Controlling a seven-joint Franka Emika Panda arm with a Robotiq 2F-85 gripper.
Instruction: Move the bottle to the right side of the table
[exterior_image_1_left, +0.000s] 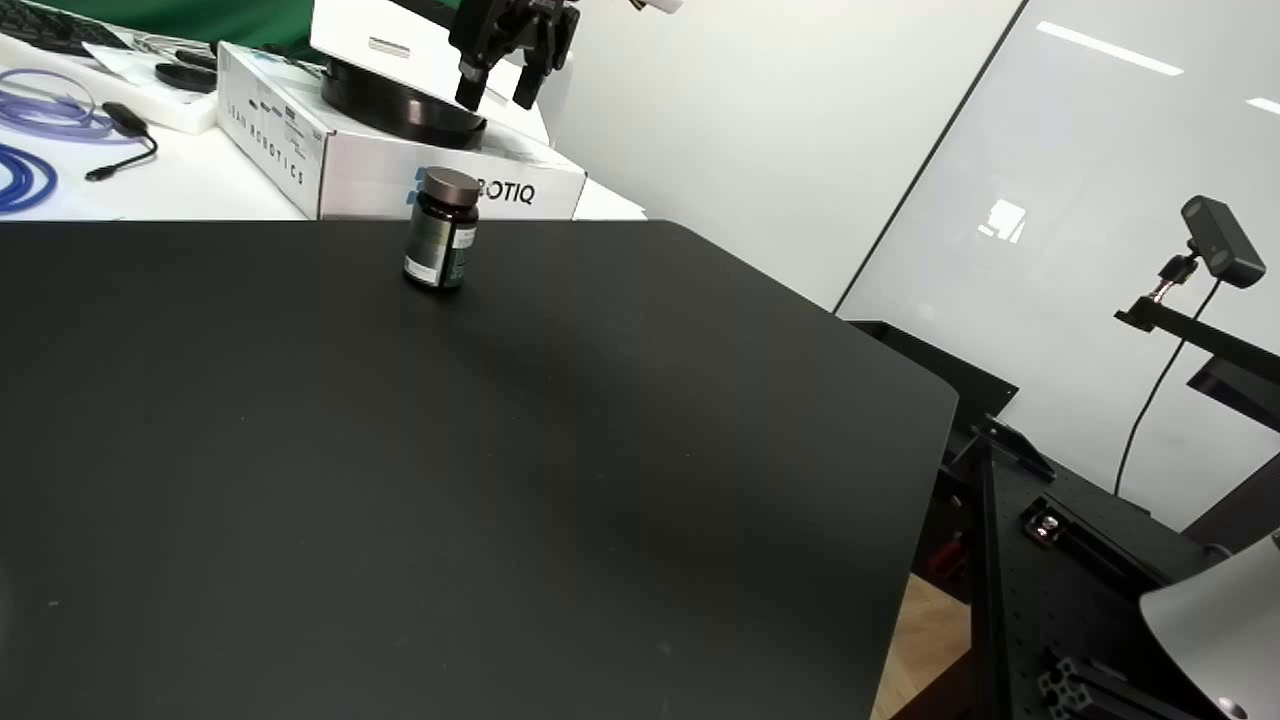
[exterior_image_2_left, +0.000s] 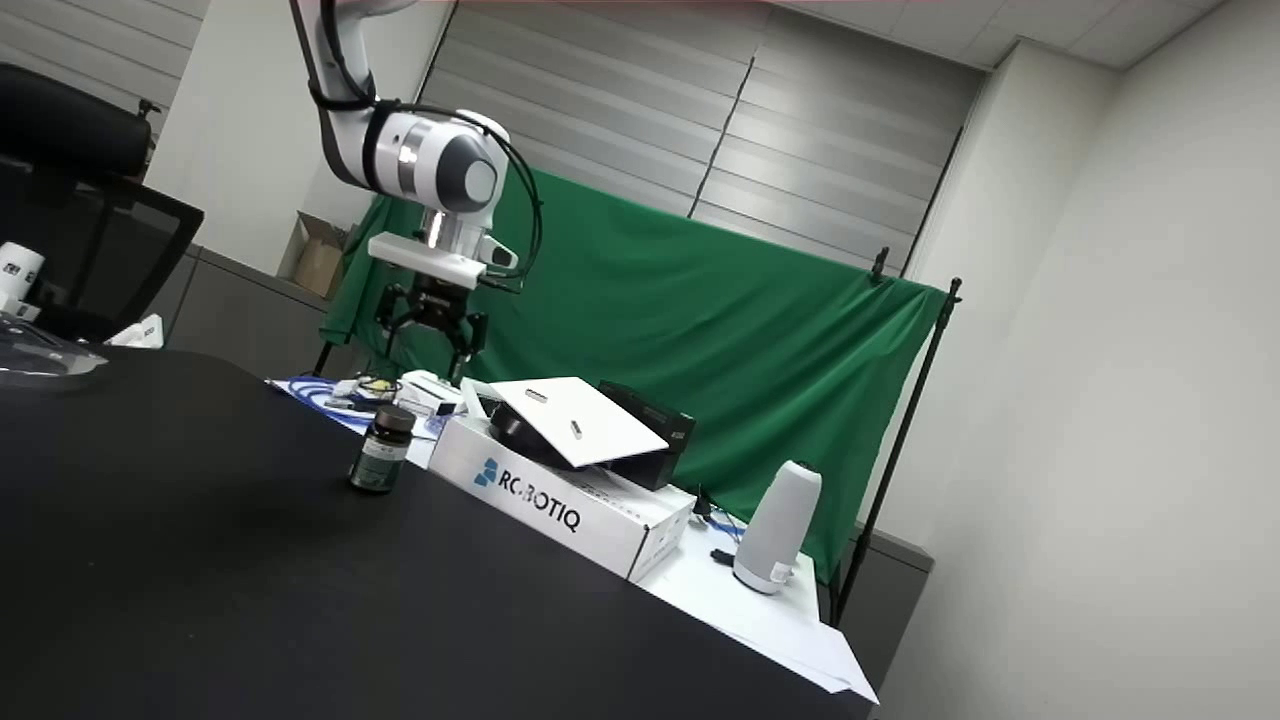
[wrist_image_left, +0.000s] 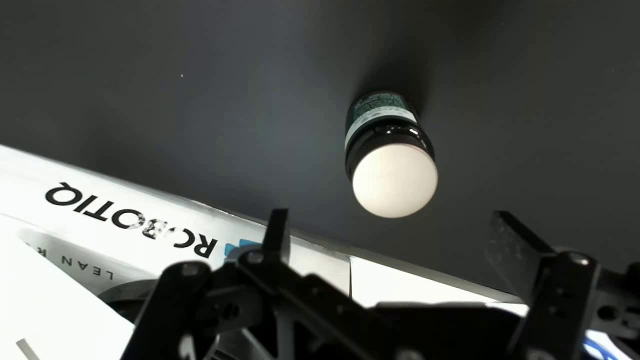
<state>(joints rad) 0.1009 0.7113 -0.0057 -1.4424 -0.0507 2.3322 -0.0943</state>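
Note:
The small dark bottle (exterior_image_1_left: 440, 235) with a pale label band and a brown lid stands upright on the black table (exterior_image_1_left: 450, 480). It is close to the table edge beside the white box. It also shows in an exterior view (exterior_image_2_left: 380, 450). In the wrist view the bottle (wrist_image_left: 382, 125) is seen from above, and its lid looks pale and bright. My gripper (exterior_image_1_left: 498, 93) is open and empty, above and apart from the bottle. In the wrist view the gripper (wrist_image_left: 390, 220) has its fingers wide apart, with the bottle lid ahead of the gap between them.
A white Robotiq box (exterior_image_2_left: 560, 500) lies along the table edge, with a black round part and a tilted white panel (exterior_image_2_left: 585, 415) on it. Blue tubing (exterior_image_1_left: 20, 180) and cables lie on a white surface. A camera on a bracket (exterior_image_1_left: 1220, 240) stands beyond the table's side.

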